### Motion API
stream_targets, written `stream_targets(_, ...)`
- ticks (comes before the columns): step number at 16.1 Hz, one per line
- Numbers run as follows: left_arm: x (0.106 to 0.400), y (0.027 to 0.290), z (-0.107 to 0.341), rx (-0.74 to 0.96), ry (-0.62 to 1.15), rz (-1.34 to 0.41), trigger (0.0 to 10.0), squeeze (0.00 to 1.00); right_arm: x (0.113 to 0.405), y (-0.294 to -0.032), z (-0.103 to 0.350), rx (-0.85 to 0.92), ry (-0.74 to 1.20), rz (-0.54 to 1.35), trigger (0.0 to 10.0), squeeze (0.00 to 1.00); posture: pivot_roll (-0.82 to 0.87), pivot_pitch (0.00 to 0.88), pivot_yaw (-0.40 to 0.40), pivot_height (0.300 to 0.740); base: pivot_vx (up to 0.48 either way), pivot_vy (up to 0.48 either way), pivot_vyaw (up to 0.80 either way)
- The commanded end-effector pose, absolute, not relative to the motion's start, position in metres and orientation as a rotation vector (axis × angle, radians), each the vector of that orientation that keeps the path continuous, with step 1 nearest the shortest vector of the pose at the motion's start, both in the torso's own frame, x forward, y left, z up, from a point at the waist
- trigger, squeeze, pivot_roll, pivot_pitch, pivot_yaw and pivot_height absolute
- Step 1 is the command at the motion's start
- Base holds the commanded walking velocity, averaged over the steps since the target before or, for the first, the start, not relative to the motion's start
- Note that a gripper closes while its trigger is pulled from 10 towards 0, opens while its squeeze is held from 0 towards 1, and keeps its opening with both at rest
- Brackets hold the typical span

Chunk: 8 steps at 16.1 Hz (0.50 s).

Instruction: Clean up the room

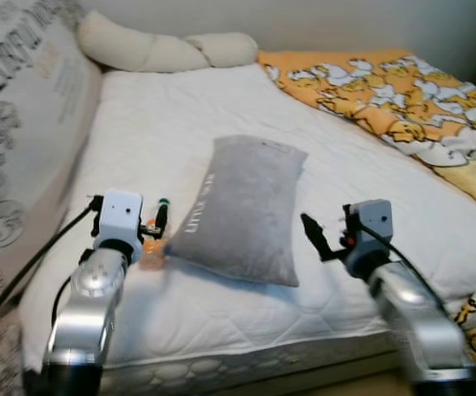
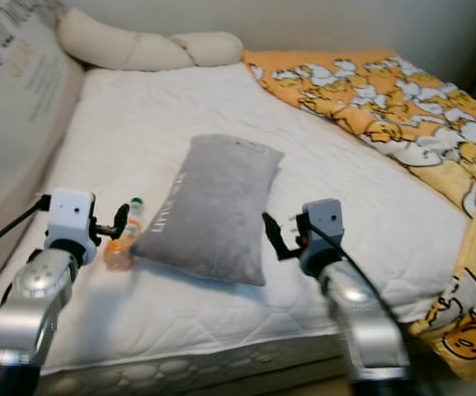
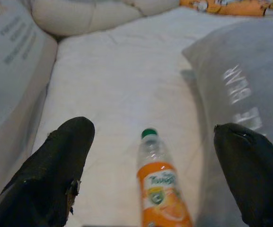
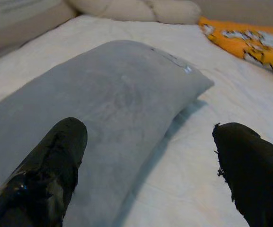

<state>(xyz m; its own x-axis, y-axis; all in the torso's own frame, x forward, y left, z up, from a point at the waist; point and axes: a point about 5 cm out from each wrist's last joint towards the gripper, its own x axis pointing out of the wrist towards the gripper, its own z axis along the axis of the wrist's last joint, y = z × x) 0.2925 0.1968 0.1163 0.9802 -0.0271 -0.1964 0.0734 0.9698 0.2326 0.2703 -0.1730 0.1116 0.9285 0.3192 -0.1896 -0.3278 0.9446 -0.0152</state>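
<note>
both arms up over the near edge of the bed [image 1: 221, 326]. left gripper [image 3: 155, 165] fingers spread wide, nothing held, hovering just above an orange juice bottle [image 3: 162, 191] w/ green cap. bottle lies on its side on the white mattress near the near-left corner, cap pointing toward the far end, just beside the left long edge of the grey pillow [image 1: 242, 210]; can't tell if touching it. right gripper [image 4: 150, 165] also spread open, empty, hanging by the near-right corner of the pillow, above the mattress, not touching.

grey pillow lies flat in the middle of the bed, angled, w/ pale lettering along its left side.

along the left edge a big upright cushion [image 1: 15, 124] w/ dark printed text leans up. far right corner + right edge: orange-yellow cartoon print blanket [image 1: 402, 99], rumpled, spilling over the right side. at the far edge, against the wall, a long cream bolster pillow [image 1: 163, 49], bent in the middle.
</note>
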Motion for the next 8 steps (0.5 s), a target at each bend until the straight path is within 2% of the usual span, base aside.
stream_targets(1, 0.302, 0.191, 0.118, 0.227, 0.222, -0.106, 10.0, 1.0, 0.27, -0.181, 0.122, -0.062, 0.16, 0.357, 10.0, 0.0, 0.02, 0.012, -0.03, 0.74, 0.0, 0.0, 0.0)
stream_targets(2, 0.307, 0.19, 0.116, 0.223, 0.252, -0.13, 10.0, 1.0, 0.27, -0.187, 0.123, -0.072, 0.159, 0.365, 10.0, 0.0, 0.02, 0.012, -0.03, 0.74, 0.0, 0.0, 0.0)
stream_targets(3, 0.318, 0.187, 0.111, 0.227, 0.322, -0.178, 10.0, 0.28, 0.268, -0.196, 0.127, -0.097, 0.162, 0.4, 10.0, 0.0, 0.0, 0.026, -0.031, 0.74, 0.0, 0.0, 0.0)
stream_targets(4, 0.326, 0.187, 0.107, 0.236, 0.377, -0.196, 10.0, 0.0, 0.265, -0.202, 0.129, -0.122, 0.164, 0.43, 10.0, 0.0, -0.01, 0.035, -0.029, 0.74, 0.0, 0.0, 0.0)
stream_targets(8, 0.351, 0.193, 0.097, 0.247, 0.527, -0.177, 10.0, 0.0, 0.248, -0.208, 0.128, -0.159, 0.224, 0.626, 10.0, 0.0, -0.05, 0.075, -0.012, 0.74, 0.0, 0.0, 0.0)
